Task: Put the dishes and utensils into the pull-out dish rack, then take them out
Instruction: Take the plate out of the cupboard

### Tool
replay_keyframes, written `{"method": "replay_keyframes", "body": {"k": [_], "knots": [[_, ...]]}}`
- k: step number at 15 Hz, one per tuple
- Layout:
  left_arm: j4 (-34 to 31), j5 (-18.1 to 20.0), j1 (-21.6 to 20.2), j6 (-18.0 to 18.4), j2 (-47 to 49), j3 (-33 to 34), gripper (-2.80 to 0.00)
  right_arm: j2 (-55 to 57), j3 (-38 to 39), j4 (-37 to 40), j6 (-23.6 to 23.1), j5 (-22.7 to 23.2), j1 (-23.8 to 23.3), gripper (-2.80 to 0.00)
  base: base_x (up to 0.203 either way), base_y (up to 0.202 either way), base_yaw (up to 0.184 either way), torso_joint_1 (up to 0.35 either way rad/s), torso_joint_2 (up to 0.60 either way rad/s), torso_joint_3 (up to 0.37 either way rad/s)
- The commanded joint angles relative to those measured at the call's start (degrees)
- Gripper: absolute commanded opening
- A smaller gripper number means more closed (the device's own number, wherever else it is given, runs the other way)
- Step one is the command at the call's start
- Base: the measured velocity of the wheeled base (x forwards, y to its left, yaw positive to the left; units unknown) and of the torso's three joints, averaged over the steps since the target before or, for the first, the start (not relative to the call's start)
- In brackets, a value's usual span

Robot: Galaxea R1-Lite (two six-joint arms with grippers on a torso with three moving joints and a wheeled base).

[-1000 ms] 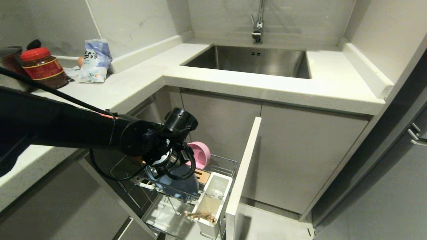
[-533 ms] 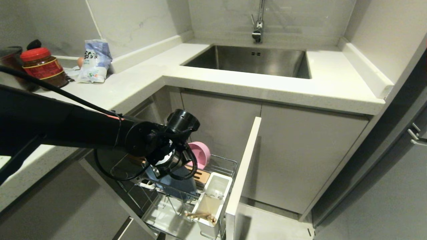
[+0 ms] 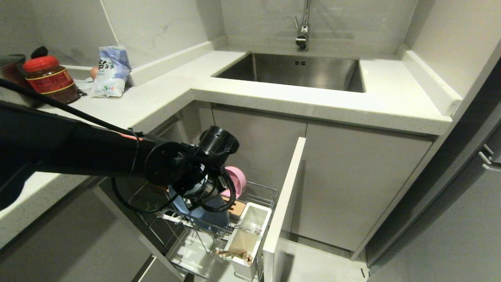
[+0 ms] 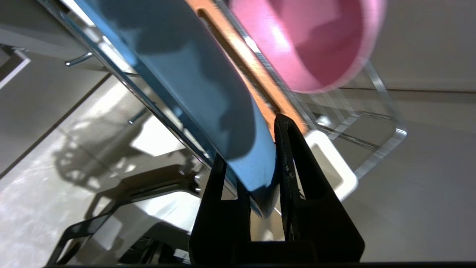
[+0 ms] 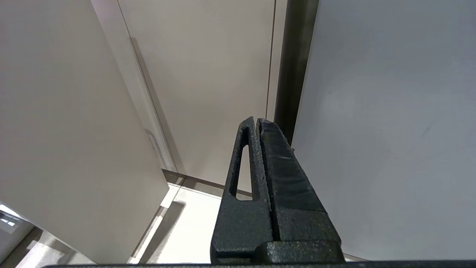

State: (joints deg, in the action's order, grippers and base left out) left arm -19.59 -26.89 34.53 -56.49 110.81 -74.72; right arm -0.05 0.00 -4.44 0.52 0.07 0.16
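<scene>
Head view shows the left pincer reaching down into the pull-out dish rack at about 7 o'clock from the steel sink. A second ago its fingers stood apart around the light-blue plate; now they are clamped on that plate's rim, as the left wrist view makes plain, with one dark finger on each face of the plate's edge. The plate stands on edge against the slotted wooden bar, and the pink bowl sits just beyond it, toward 12 o'clock. The chopsticks lie in the white utensil cup at the rack's front, beside the grey front panel.

With the rack already full, this fresh grip most likely opens the unloading half: the plate looks ready to be lifted up out of its slot.

The right pincer hangs parked, fingers pressed together, holding nothing, beside the cabinet fronts.
</scene>
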Motion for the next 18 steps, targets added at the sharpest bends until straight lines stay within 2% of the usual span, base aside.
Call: {"method": "replay_keyframes", "body": {"k": [1,6,9,11,13,14,16,18], "knots": [[-0.1,-0.1,1.9,-0.4,-5.8,0.1,-2.8,0.0,1.5,0.0,0.0,0.0,0.0,-2.8,0.0,0.0,0.0,0.0,0.0,0.0],[-0.8,-0.1,6.7,-0.1,-21.3,-0.7,-2.8,0.0,1.5,0.0,0.1,0.0,0.0,-2.8,0.0,0.0,0.0,0.0,0.0,0.0],[-1.4,-0.3,11.2,1.0,-31.5,-2.2,-2.8,0.0,1.5,0.0,0.0,0.0,0.0,-2.8,0.0,0.0,0.0,0.0,0.0,0.0],[-1.4,-0.2,13.6,3.7,-37.7,-3.8,-2.8,0.0,1.5,0.0,0.0,0.0,0.0,-2.8,0.0,0.0,0.0,0.0,0.0,0.0],[-1.5,-0.1,14.0,7.7,-43.7,-7.3,-2.8,0.0,1.5,0.0,0.0,0.0,0.0,-2.8,0.0,0.0,0.0,0.0,0.0,0.0],[-1.5,-0.2,12.7,10.9,-45.5,-9.3,-2.8,0.0,1.5,0.0,0.0,0.0,0.0,-2.8,0.0,0.0,0.0,0.0,0.0,0.0],[-1.5,-0.3,6.4,16.3,-47.6,-11.2,-2.8,0.0,1.5,0.0,0.0,0.0,0.0,-2.8,0.0,0.0,0.0,0.0,0.0,0.0],[-1.5,-0.3,-2.9,22.5,-48.4,-12.3,-2.8,0.0,1.5,0.0,0.0,0.0,0.0,-2.8,0.0,0.0,0.0,0.0,0.0,0.0]]}}
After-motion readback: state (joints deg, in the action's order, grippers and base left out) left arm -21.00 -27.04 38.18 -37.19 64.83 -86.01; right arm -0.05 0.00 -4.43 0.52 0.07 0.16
